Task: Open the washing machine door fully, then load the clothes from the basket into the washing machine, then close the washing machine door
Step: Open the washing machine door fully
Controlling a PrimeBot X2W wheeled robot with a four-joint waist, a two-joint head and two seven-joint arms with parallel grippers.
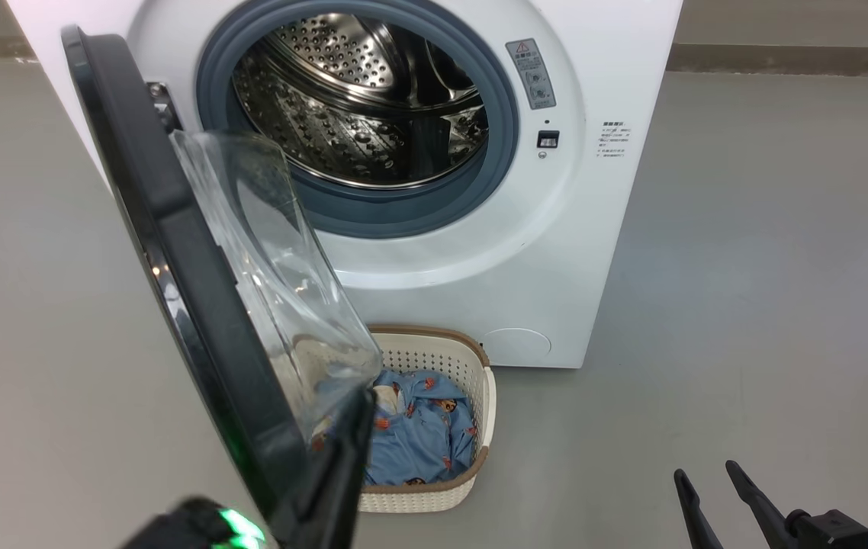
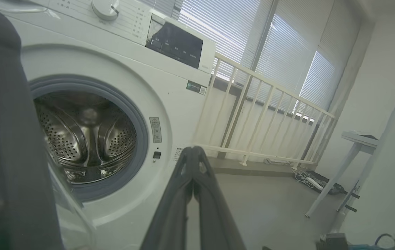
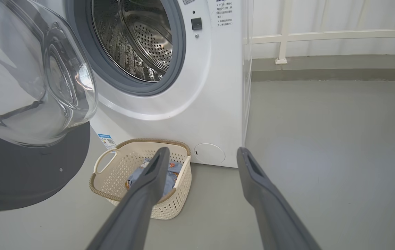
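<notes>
One soft garment, the clothes (image 1: 422,431), lies crumpled in the basket (image 1: 442,357) on the floor (image 1: 747,305), at 6 o'clock from the washing machine (image 1: 541,252). It should be light and limp, so a pinch on a raised fold looks best, though thin cloth may slip. The washing machine door (image 1: 167,244) stands partly open at 9 o'clock, and its glass bowl (image 1: 274,267) hides the basket's 9 o'clock side. The left gripper (image 2: 193,152), jaws pressed together, is by the door's lower rim; I cannot tell if it touches. The right gripper (image 1: 705,469), jaws spread and empty, is at 4 o'clock from the basket.
</notes>
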